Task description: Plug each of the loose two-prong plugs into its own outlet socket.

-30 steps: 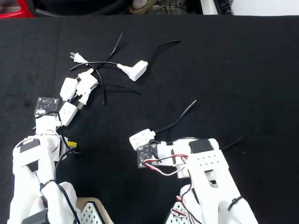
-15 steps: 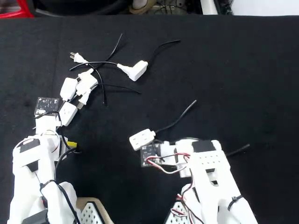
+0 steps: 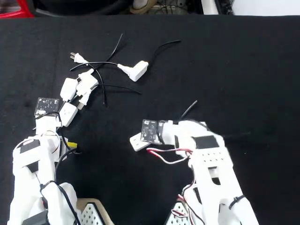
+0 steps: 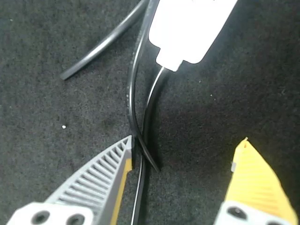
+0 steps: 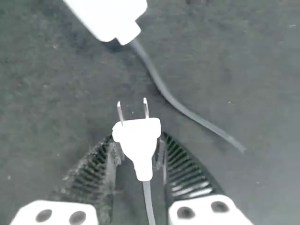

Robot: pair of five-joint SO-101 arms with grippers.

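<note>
- A white two-prong plug [image 5: 137, 133] sits clamped in the right pincer [image 5: 137, 140]. Its bare prongs point toward a white outlet socket [image 5: 108, 16] just ahead, apart from it and not inserted.
- The socket lies flat on the black worktop [image 3: 243, 70], trailing a black cord.
- A small loose plug [image 3: 77, 58] lies far off to the left — prongs pointing away from its cord.
- An angled white connector [image 3: 135, 70] rests near it.
- A cluster of white cord ends [image 3: 69, 88] lies with cords crossing — plug or socket, hard to tell.

Shells white on left arm [image 3: 29, 161], right arm [image 3: 211, 161]; right has red-and-white wire loop [image 3: 164, 161]; left gripper [image 4: 187, 139]: grey ribbed finger [image 4: 101, 178], yellow finger [image 4: 255, 183]; right gripper [image 5: 138, 138]: dark ribbed.
</note>
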